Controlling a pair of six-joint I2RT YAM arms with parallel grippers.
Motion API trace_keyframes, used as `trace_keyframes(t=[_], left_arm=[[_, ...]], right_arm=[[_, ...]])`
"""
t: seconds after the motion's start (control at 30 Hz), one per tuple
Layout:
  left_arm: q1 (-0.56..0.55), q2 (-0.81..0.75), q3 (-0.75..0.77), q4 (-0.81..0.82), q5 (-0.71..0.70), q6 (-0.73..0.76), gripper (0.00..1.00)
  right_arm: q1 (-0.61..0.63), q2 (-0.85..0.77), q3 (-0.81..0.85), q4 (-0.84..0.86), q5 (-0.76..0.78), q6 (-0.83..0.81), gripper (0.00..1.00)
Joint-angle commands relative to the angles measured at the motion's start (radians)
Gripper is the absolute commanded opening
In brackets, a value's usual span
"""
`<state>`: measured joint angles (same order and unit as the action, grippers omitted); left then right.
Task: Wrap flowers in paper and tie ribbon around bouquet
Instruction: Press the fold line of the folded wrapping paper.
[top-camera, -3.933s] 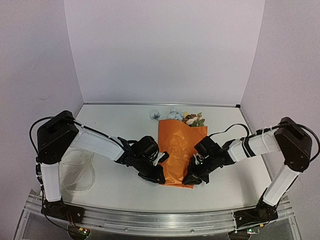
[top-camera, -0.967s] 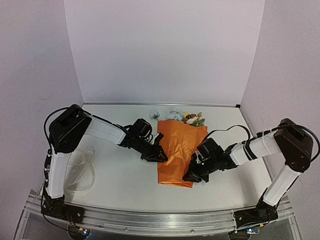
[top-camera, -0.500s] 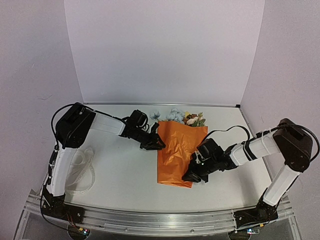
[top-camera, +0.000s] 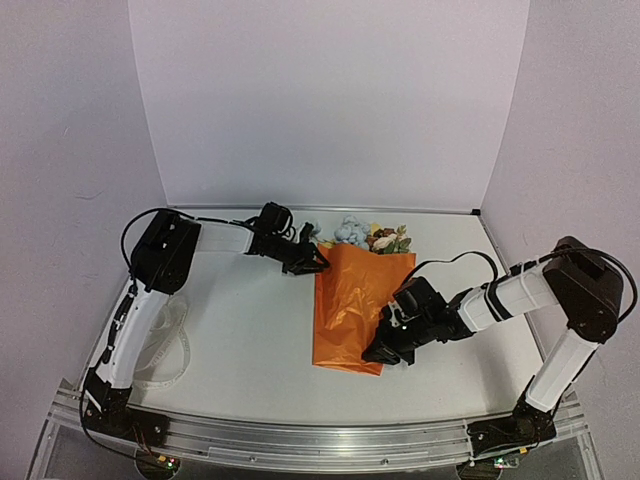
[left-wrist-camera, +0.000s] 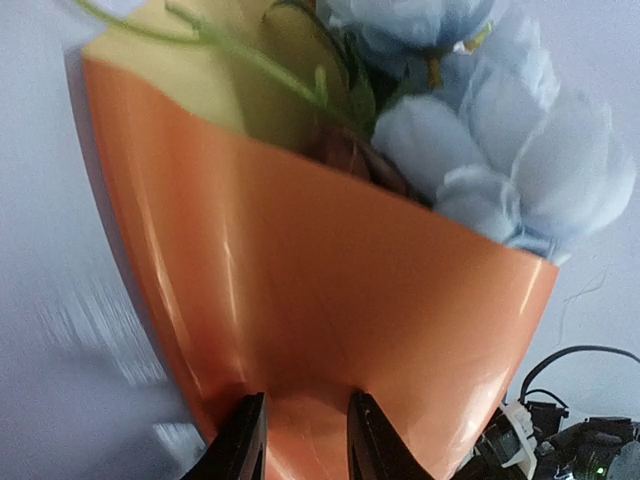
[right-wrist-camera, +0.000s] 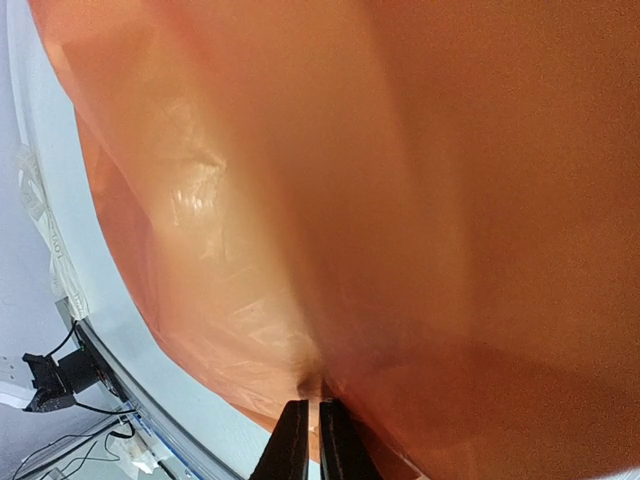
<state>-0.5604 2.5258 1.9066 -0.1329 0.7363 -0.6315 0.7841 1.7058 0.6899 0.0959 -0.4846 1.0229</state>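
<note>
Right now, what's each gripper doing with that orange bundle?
Left gripper open at orange paper wrap near blue flowers. Right gripper shut on wrap's lower edge. White ribbon untouched.

White tabletop (top-camera: 240, 350) boxed in by three plain walls: white back panel (top-camera: 320, 100) at the far side, pale lavender side walls left (top-camera: 70, 150) and right (top-camera: 590, 120). Aluminium rail (top-camera: 320, 440) runs along the near edge. Lighting is even and diffuse, only soft shadows on the tabletop.
</note>
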Motion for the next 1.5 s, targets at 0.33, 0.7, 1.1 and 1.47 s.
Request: trace_keyframes(t=[0.33,0.7,1.1,1.47], left_arm=[[0.103,0.125,0.270,0.014,0.056,-0.064,0.31],[0.125,-0.157,0.002,0.074,0.034,-0.043,0.37],[-0.042,-0.526,-0.610,0.149,-0.114,-0.012,0.36],[-0.142,-0.602,-0.754,0.170,-0.168,-0.037,0.35]], right_arm=[[-0.006,0.023,-0.063,-0.113,0.045,0.012,0.06],[-0.073,-0.049,-0.012,-0.152,-0.010,0.023,0.09],[-0.203,-0.098,0.119,-0.299,-0.005,-0.041,0.36],[-0.345,-0.051,0.203,-0.404,-0.019,-0.114,0.45]])
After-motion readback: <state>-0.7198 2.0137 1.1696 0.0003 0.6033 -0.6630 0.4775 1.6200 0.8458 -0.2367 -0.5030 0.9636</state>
